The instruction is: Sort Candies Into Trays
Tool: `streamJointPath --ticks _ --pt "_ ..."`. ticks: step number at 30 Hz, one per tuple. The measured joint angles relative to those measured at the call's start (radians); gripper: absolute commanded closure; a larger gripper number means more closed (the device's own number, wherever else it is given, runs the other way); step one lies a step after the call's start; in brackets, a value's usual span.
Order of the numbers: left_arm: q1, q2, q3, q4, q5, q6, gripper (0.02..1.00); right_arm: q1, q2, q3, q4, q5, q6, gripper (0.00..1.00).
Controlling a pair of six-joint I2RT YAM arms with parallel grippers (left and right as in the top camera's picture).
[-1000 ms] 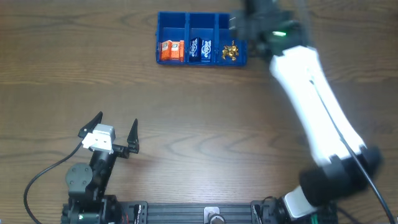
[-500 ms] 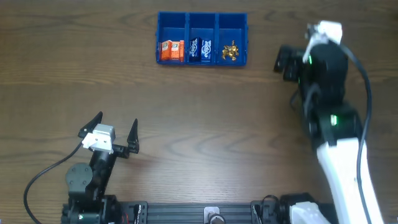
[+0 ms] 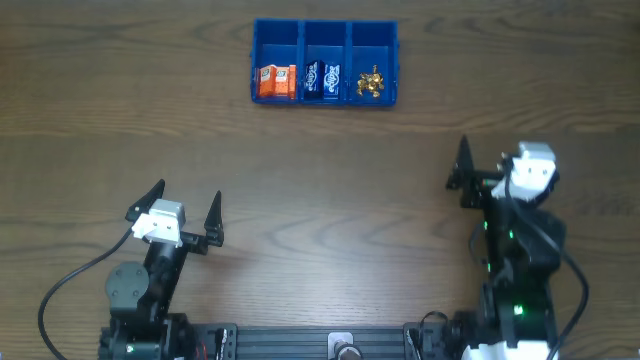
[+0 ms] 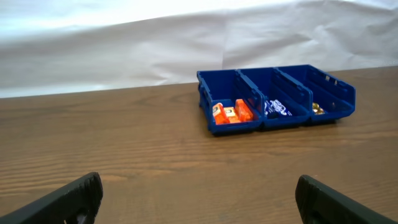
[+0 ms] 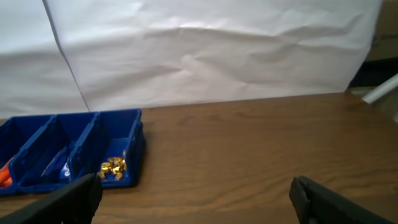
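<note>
Three compartments of the blue tray (image 3: 325,24), far across the table (image 3: 330,200), hold orange candies (image 3: 276,82), blue candies (image 3: 323,80) and gold candies (image 3: 371,83), from left to right. The left gripper (image 3: 188,192) and right gripper (image 5: 194,185) sit on the near side, well apart from it, fingers spread wide and empty, so a careless reach could nudge the tray or spill the gold heap. The tabletop is brown wood grain, and a creased white sheet (image 5: 217,50) hangs behind its far edge.
</note>
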Motion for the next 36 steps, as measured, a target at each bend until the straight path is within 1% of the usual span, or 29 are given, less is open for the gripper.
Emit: streamJointPath --ticks 7,13,16,23,31,36 --pt "0.0 0.0 0.0 0.0 0.0 0.0 0.02 -0.027 -0.19 -0.142 0.029 -0.048 0.0 0.001" --pt "0.0 0.0 0.0 0.0 0.0 0.0 0.02 -0.064 -0.272 -0.225 0.028 -0.06 0.0 0.001" --pt "0.0 0.0 0.0 0.0 0.0 0.0 0.02 -0.065 -0.339 -0.26 0.026 -0.077 0.0 0.001" --pt "0.0 0.0 0.0 0.0 0.0 0.0 0.02 -0.064 -0.473 -0.322 0.005 -0.084 0.0 0.001" --pt "0.0 0.0 0.0 0.0 0.0 0.0 0.02 -0.014 -0.495 -0.363 -0.024 -0.085 0.0 0.001" --pt "0.0 0.0 0.0 0.0 0.0 0.0 0.02 -0.012 -0.495 -0.367 -0.071 -0.074 0.0 0.003"
